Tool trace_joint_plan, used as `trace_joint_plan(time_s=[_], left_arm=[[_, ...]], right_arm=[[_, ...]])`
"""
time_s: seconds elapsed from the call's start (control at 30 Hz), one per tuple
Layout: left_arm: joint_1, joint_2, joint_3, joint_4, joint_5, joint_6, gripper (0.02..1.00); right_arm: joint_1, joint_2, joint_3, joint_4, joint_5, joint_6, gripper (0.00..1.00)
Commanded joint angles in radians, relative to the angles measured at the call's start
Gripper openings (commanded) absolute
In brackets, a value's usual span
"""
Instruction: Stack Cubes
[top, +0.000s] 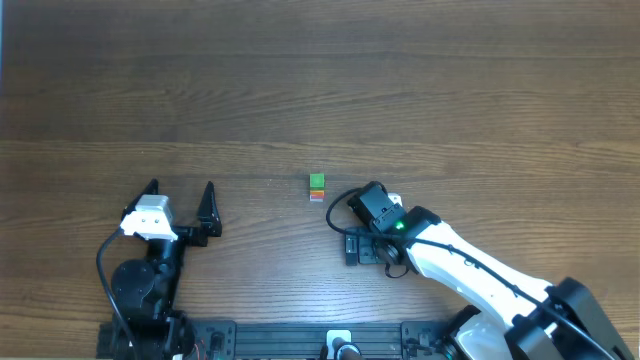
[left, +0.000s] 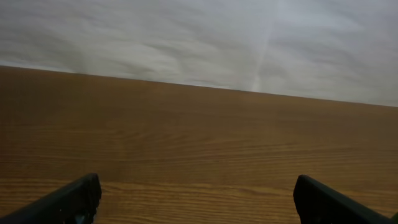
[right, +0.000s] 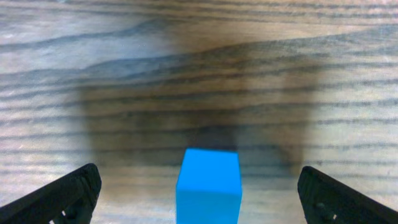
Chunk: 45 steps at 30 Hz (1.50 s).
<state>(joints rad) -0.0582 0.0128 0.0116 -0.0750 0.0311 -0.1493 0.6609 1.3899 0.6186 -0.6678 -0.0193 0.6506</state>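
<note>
Blue and sharp-edged, the cube (right: 208, 190) sits on the wooden table (right: 186, 74) between the two fingers of the right gripper (right: 199, 174). The fingers are spread wide and touch neither side of it. It looks like a small, rigid block, probably light, with smooth flat faces that could slip under a weak or skewed pinch. The best hold is likely on two opposite side faces, about halfway up, with the pads square to them. That leaves the underside free to land flat. The cube seems roughly centred between the fingers, so closing should not push it far sideways.

In the top view, just left of the right gripper and a little below the frame's centre, a green cube (top: 317, 180) rests on an orange cube (top: 317, 196). That short stack is the likely place for the blue one. It is narrow and would tip at a nudge, so the blue cube should come down on it straight and gently.

In the lower left of the top view, the left gripper (top: 180, 186) is over bare wood with its fingers wide apart and nothing between them.
</note>
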Motion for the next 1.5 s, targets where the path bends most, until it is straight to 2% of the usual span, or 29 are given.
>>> trace_joint_plan(time_s=[0.03, 0.13, 0.17, 0.27, 1.3, 1.5], left_arm=[[0.006, -0.006, -0.006, -0.001, 0.013, 0.015, 1.000], [0.006, -0.006, -0.006, -0.001, 0.013, 0.015, 1.000], [0.006, -0.006, -0.006, -0.001, 0.013, 0.015, 1.000], [0.006, -0.006, -0.006, -0.001, 0.013, 0.015, 0.998], [0.006, -0.006, -0.006, -0.001, 0.013, 0.015, 1.000], [0.006, -0.006, -0.006, -0.001, 0.013, 0.015, 1.000]], right_arm=[[-0.014, 0.043, 0.002, 0.006, 0.034, -0.025, 0.991], [-0.014, 0.044, 0.005, 0.006, 0.043, -0.032, 0.893], [-0.014, 0.044, 0.006, 0.006, 0.043, -0.039, 0.801], [-0.011, 0.044, 0.008, 0.004, 0.043, -0.039, 0.693], [0.009, 0.044, 0.052, -0.033, 0.043, -0.038, 0.198], [0.030, 0.044, 0.128, -0.108, 0.043, -0.037, 0.169]])
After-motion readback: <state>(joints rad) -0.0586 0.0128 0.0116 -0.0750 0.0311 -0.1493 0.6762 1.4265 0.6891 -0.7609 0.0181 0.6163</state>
